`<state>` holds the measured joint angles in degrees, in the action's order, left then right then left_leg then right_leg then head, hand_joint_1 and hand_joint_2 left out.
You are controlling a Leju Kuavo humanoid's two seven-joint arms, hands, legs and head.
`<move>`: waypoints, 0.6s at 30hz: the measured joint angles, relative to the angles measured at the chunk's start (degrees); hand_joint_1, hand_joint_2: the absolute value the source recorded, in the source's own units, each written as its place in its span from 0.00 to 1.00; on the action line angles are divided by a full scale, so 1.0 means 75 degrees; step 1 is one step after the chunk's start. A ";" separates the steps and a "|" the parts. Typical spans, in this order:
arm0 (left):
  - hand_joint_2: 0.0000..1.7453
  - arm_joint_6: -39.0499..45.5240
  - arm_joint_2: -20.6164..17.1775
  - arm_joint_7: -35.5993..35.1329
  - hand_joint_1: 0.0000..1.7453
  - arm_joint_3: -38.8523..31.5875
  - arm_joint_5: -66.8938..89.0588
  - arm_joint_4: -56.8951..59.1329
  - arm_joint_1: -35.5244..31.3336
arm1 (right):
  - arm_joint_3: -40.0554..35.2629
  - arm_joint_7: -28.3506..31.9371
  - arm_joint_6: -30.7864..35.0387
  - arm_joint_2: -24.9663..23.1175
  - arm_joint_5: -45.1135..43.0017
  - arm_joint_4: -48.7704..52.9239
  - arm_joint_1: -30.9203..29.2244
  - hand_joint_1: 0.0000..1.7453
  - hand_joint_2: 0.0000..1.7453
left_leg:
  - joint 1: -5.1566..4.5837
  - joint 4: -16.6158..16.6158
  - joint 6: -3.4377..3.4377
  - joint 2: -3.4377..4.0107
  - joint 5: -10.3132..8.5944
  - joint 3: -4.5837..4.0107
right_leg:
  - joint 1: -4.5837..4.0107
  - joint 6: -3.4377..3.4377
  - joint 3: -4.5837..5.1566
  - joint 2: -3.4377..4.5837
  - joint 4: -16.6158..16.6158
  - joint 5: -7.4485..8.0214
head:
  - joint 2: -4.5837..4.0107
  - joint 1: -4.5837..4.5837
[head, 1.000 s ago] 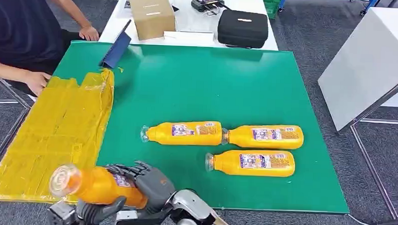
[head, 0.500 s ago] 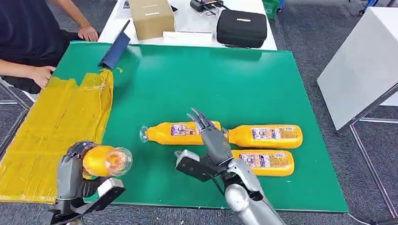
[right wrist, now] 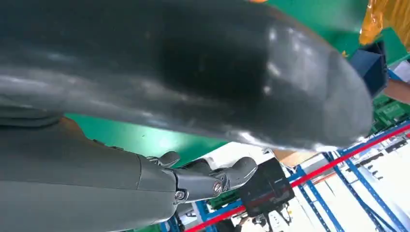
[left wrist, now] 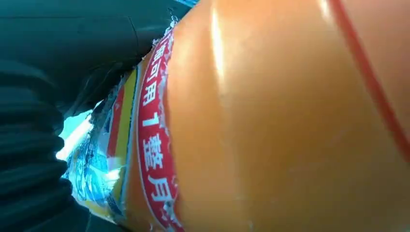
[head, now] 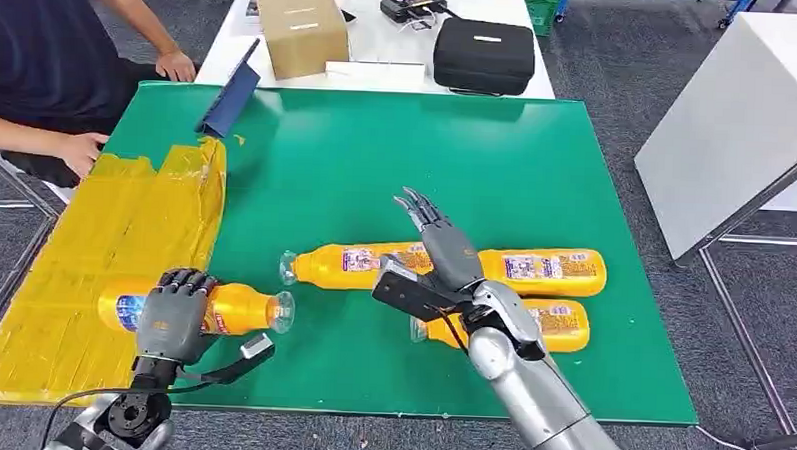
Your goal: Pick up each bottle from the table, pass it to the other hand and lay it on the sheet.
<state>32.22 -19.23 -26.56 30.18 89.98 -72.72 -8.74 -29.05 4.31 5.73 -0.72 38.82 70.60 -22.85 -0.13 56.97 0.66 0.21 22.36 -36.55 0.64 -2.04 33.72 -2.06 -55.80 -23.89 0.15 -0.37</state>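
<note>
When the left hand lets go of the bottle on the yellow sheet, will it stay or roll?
The bottle is round and lies on its side, so it may roll. The crinkled yellow sheet probably slows it. It looks full, thus fairly heavy.

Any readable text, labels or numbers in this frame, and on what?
"用1整月", partly cut off, white on the red band of the held bottle, seen in the left wrist view.
Labels on the three bottles on the table: too small to read.
Cardboard box labels: blurred, unreadable.
</note>
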 measured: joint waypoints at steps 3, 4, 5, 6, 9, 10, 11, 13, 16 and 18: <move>1.00 0.0000 -0.0143 0.0000 1.00 0.0190 0.0000 0.0117 -0.0057 | 0.0000 0.0000 0.0000 0.0000 -0.0003 -0.0061 -0.0029 0.00 0.00 | 0.0001 0.0000 0.0000 -0.0005 0.0000 -0.0006 | -0.0001 0.0000 0.0004 -0.0001 0.0000 -0.0001 | 0.0000 0.0000; 1.00 0.0000 -0.0176 0.0000 1.00 0.0246 0.0000 0.0154 -0.0077 | 0.0000 0.0000 0.0000 0.0000 -0.0003 -0.0079 -0.0033 0.00 0.00 | 0.0002 0.0000 0.0000 -0.0005 0.0000 -0.0006 | -0.0002 0.0000 0.0004 0.0000 0.0000 -0.0001 | 0.0000 0.0000; 1.00 0.0000 -0.0205 0.0000 1.00 0.0286 0.0000 0.0183 -0.0089 | 0.0003 0.0000 0.0000 0.0000 -0.0003 -0.0093 -0.0036 0.00 0.00 | 0.0002 0.0000 0.0000 -0.0005 0.0000 -0.0006 | -0.0002 0.0000 0.0005 0.0000 0.0000 -0.0001 | 0.0000 0.0000; 1.00 0.0000 -0.0225 0.0000 1.00 0.0316 0.0000 0.0210 -0.0099 | 0.0003 0.0000 0.0000 0.0000 -0.0003 -0.0114 -0.0037 0.00 0.00 | 0.0002 -0.0001 0.0000 -0.0005 0.0000 -0.0005 | -0.0002 0.0000 0.0006 0.0000 0.0000 -0.0001 | 0.0000 0.0000; 1.00 0.0000 -0.0266 0.0000 1.00 0.0385 0.0000 0.0248 -0.0110 | 0.0003 0.0000 0.0000 0.0000 -0.0003 -0.0149 -0.0041 0.00 0.00 | 0.0003 -0.0001 0.0000 -0.0004 0.0000 -0.0006 | -0.0002 0.0000 0.0006 0.0000 -0.0001 -0.0001 | 0.0000 0.0000; 1.00 0.0000 -0.0283 0.0000 1.00 0.0426 0.0000 0.0277 -0.0136 | 0.0003 0.0000 0.0000 0.0000 0.0000 -0.0169 -0.0060 0.00 0.00 | 0.0003 -0.0001 0.0000 -0.0004 0.0000 -0.0006 | -0.0002 0.0000 0.0006 -0.0001 -0.0001 -0.0001 | 0.0000 0.0003; 1.00 0.0000 -0.0295 0.0000 1.00 0.0455 0.0000 0.0306 -0.0157 | 0.0003 0.0000 0.0000 0.0000 -0.0003 -0.0192 -0.0081 0.00 0.00 | 0.0003 -0.0001 0.0000 -0.0004 0.0000 -0.0006 | -0.0002 0.0000 0.0006 -0.0001 -0.0001 -0.0001 | 0.0000 0.0000; 1.00 0.0000 -0.0309 0.0000 1.00 0.0485 0.0000 0.0326 -0.0173 | 0.0003 0.0000 0.0000 0.0000 -0.0003 -0.0210 -0.0099 0.00 0.00 | 0.0003 0.0000 0.0000 -0.0005 0.0000 -0.0006 | -0.0002 0.0000 0.0004 0.0000 -0.0001 -0.0001 | 0.0000 0.0000; 1.00 -0.0021 -0.0330 -0.0021 1.00 0.0543 0.0000 0.0344 -0.0177 | 0.0003 0.0000 0.0000 0.0000 -0.0003 -0.0218 -0.0101 0.00 0.00 | 0.0002 0.0000 0.0000 -0.0005 0.0000 -0.0007 | -0.0001 0.0000 0.0005 -0.0001 -0.0001 -0.0001 | 0.0000 0.0003; 1.00 -0.0305 -0.0333 -0.0045 1.00 0.0641 0.0000 0.0430 -0.0246 | -0.0006 0.0000 -0.0064 0.0000 -0.0017 -0.0256 -0.0131 0.00 0.00 | 0.0002 -0.0001 0.0000 -0.0006 0.0000 -0.0009 | -0.0001 0.0000 0.0003 -0.0001 -0.0001 -0.0001 | 0.0000 0.0000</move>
<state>29.93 -21.73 -26.89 34.99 89.99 -69.49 -10.59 -29.09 4.31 5.25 -0.72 38.69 68.68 -23.84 -0.11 56.97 0.66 0.16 22.36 -36.61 0.63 -2.04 33.74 -2.07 -55.80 -23.89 0.15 -0.37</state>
